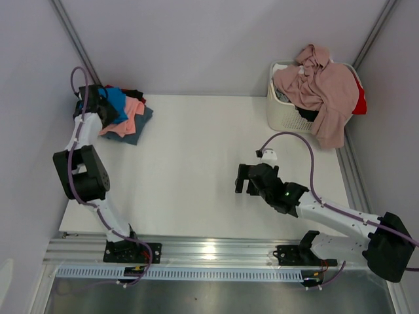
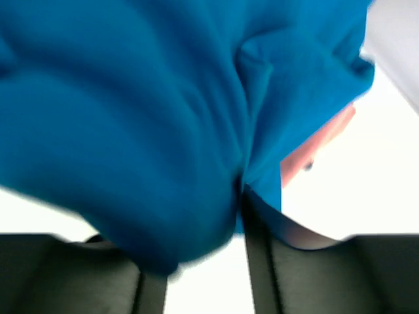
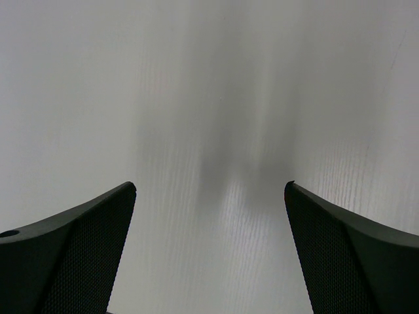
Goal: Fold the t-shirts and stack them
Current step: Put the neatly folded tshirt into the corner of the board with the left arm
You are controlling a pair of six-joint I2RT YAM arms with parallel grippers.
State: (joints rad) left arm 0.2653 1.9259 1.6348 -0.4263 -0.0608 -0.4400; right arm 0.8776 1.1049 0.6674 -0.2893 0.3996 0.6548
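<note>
A pile of t-shirts lies at the table's far left: a bright blue one on top, salmon pink under it and slate blue-grey at the bottom. My left gripper is down on this pile. In the left wrist view the blue t-shirt fills the frame and bulges over the fingertips of that gripper. The jaws stand apart with bare table showing between them. A strip of salmon cloth peeks out at the right. My right gripper hovers open over bare table, holding nothing.
A white slatted basket stands at the back right. A dusty mauve-pink shirt hangs over its rim, with red and black cloth beneath. Walls close in on the left, back and right.
</note>
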